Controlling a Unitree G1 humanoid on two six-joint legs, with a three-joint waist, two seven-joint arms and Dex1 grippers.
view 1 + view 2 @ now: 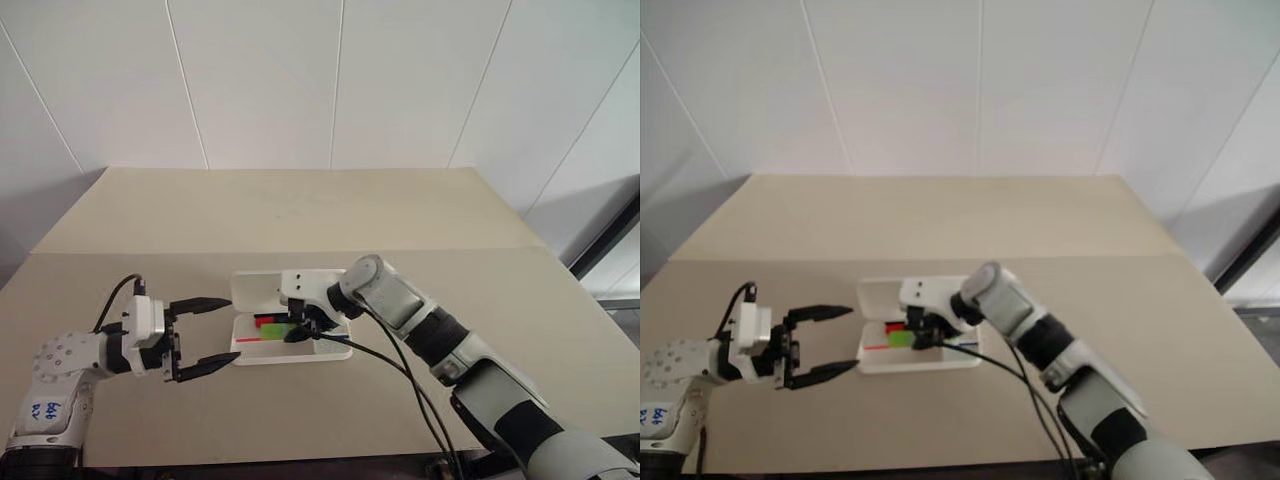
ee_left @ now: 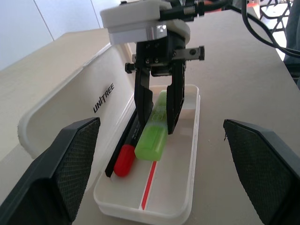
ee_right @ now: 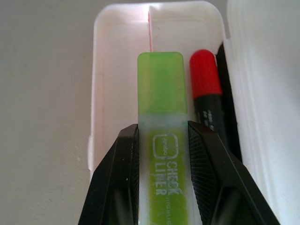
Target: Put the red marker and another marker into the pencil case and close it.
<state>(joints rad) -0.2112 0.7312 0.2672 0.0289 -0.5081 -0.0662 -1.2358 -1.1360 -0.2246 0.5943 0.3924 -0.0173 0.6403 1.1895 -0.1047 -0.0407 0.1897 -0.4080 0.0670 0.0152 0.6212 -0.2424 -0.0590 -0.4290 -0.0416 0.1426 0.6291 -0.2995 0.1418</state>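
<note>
The white pencil case (image 1: pixel 338 352) lies open on the table with its lid (image 2: pixel 79 98) raised at the far side. The red marker (image 2: pixel 124 159) lies in the tray along the hinge side, red cap toward my left gripper. Another marker (image 3: pixel 161 108), light green with a brighter green cap, is tilted over the tray, cap end low beside the red marker. My right gripper (image 3: pixel 161 136) is shut on its barrel, coming down from the right. To the left of the case my left gripper (image 1: pixel 230 328) stands open and level, with nothing between its fingers.
The beige table (image 1: pixel 300 210) stretches wide around the case, with a seam across it behind the lid. A white panelled wall (image 1: pixel 300 80) stands behind the table. A black cable (image 1: pixel 400 375) hangs from my right arm over the table's front.
</note>
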